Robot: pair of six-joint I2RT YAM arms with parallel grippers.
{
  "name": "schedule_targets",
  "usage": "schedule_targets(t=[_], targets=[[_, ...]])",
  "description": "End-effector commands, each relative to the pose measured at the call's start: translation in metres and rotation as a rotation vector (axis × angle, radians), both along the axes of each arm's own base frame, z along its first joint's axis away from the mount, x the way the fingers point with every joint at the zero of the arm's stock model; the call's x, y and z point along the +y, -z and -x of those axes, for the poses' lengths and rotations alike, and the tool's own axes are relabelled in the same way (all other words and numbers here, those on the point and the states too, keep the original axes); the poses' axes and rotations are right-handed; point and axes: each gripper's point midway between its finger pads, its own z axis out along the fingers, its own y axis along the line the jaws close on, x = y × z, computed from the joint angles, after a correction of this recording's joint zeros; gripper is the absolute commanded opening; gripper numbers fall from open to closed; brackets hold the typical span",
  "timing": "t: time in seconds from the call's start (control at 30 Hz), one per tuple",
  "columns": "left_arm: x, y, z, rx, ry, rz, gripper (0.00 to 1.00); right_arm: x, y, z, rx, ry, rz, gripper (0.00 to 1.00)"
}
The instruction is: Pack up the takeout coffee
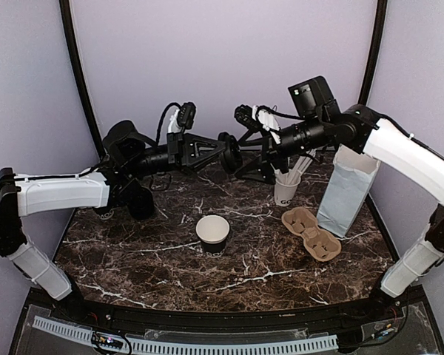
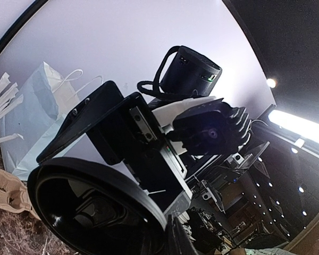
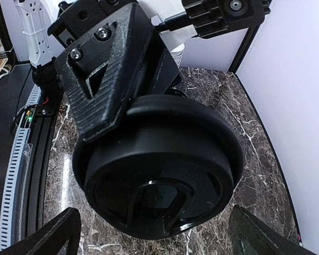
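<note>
Dark marble tabletop (image 1: pixel 148 262), white veining. Far right: pale blue paper bag (image 1: pixel 348 188), upright, handles on top. Just beside its near-left side: brown pulp cup carrier (image 1: pixel 311 233), lying flat, hollows up. Far of carrier, left of bag: white cup (image 1: pixel 286 192), upright, holding white sticks (image 1: pixel 300 166). Pale lilac walls (image 1: pixel 207 59) behind.

You had soft, even light overhead, with only faint shadows on the marble table (image 1: pixel 133 259) beneath the black lid (image 1: pixel 231 154). From the left wrist, a ceiling strip light (image 2: pixel 303 125) to the right of the lid blew out white, and straight lines bowed near the edges. From the right wrist, the lid loomed close, slightly soft, its rim dully sheened.
</note>
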Motion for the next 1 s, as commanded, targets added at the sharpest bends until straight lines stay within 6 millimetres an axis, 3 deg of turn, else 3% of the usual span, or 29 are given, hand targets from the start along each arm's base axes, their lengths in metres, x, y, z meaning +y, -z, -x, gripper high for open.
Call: schedule_targets(t=[0.0,0.27,0.97], targets=[[0.005,-0.021,0.007,-0.062,0.008,0.066,0.1,0.009,-0.029,-0.006,-0.028,0.037,-0.084,0.99],[0.005,-0.018,0.007,-0.074,0.004,0.062,0.1,0.014,-0.041,-0.007,0.024,0.058,-0.14,0.95],[0.008,-0.025,0.006,-0.078,-0.009,0.114,0.09,0.024,-0.036,-0.002,0.11,0.039,-0.177,0.88]])
